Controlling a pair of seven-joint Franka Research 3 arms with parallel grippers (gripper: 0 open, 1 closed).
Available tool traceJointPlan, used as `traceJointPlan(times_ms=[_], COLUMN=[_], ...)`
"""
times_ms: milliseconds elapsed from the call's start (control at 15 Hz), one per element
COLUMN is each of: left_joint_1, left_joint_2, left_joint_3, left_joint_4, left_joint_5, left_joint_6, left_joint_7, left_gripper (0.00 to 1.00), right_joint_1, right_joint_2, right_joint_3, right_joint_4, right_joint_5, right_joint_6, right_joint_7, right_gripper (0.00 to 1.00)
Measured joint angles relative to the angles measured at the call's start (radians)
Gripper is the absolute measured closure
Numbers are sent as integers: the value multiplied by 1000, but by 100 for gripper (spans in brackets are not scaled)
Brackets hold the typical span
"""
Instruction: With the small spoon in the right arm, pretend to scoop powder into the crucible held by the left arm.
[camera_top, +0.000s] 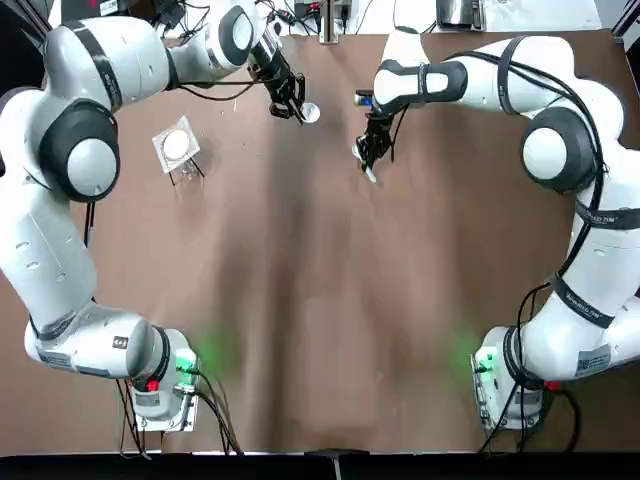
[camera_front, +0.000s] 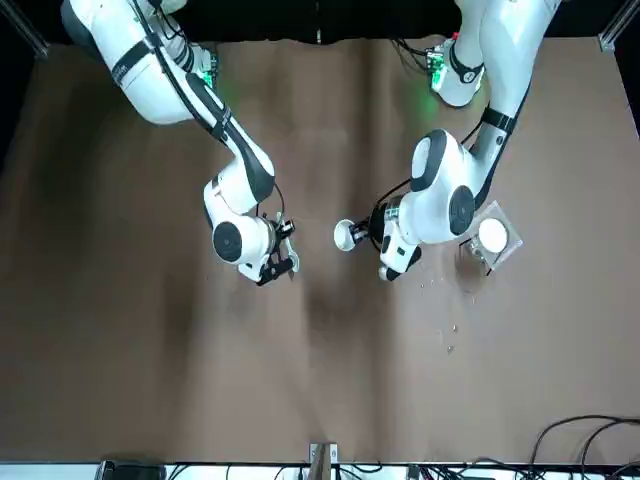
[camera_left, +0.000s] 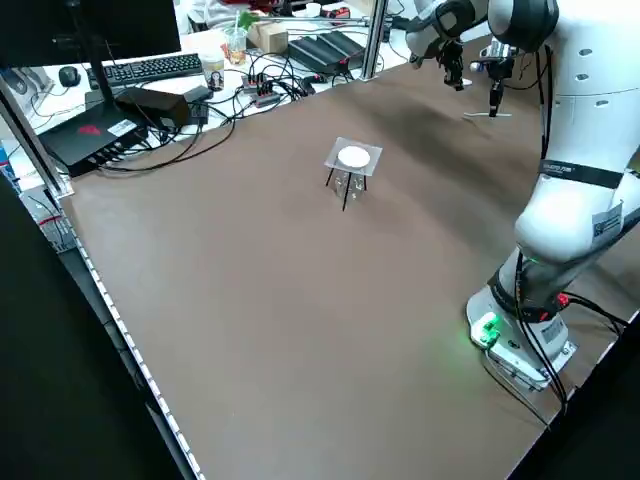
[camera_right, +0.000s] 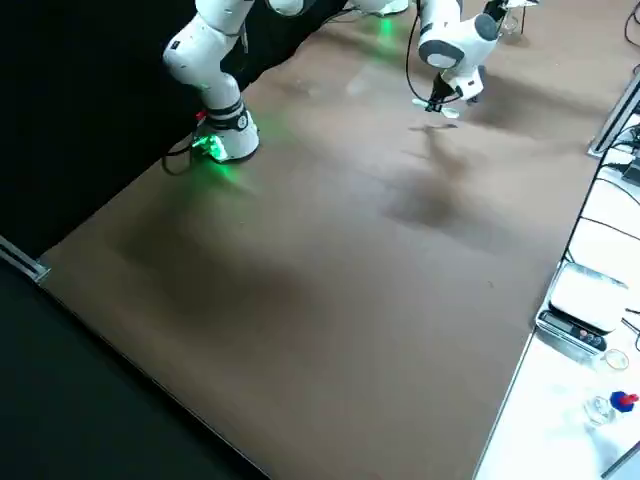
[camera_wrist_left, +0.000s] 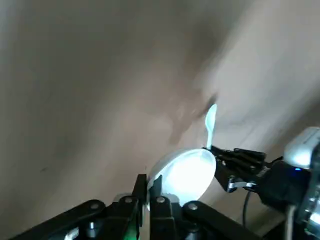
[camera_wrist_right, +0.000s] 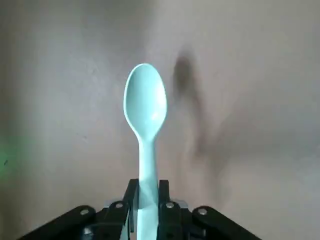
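Table (camera_top: 300, 330), brown cloth; keyboard (camera_left: 150, 68) beyond its edge, upper left of left side view. Stand (camera_top: 161, 141) bearing white disc (camera_top: 177, 145), top view's upper left. Upper centre: left gripper (camera_top: 297, 107) pinching crucible (camera_top: 310, 113); right gripper (camera_top: 370, 155) clamped on spoon (camera_wrist_right: 145, 110), apart. Spoon's bowl hard to make out overhead.

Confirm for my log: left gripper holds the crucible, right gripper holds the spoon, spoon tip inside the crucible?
No: the top view shows the spoon apart from the crucible, not inside. The left gripper and right gripper hold them as stated.
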Motion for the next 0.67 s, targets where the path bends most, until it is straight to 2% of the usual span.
traceJointPlan(times_ms=[333, 667], left_joint_1=[-36, -87], left_joint_2=[31, 75], left_joint_3=[0, 10], left_joint_4=[24, 75], left_joint_5=[0, 0], left_joint_6=[1, 13], left_joint_7=[-43, -71], left_gripper=[93, 93], right_joint_1=[9, 14], right_joint_2=[-44, -190], right_joint_3=[0, 11], right_joint_4=[31, 37], right_joint_5=[-21, 2], right_joint_6=[-1, -53], right_joint_7=[0, 102], right_gripper=[81, 81])
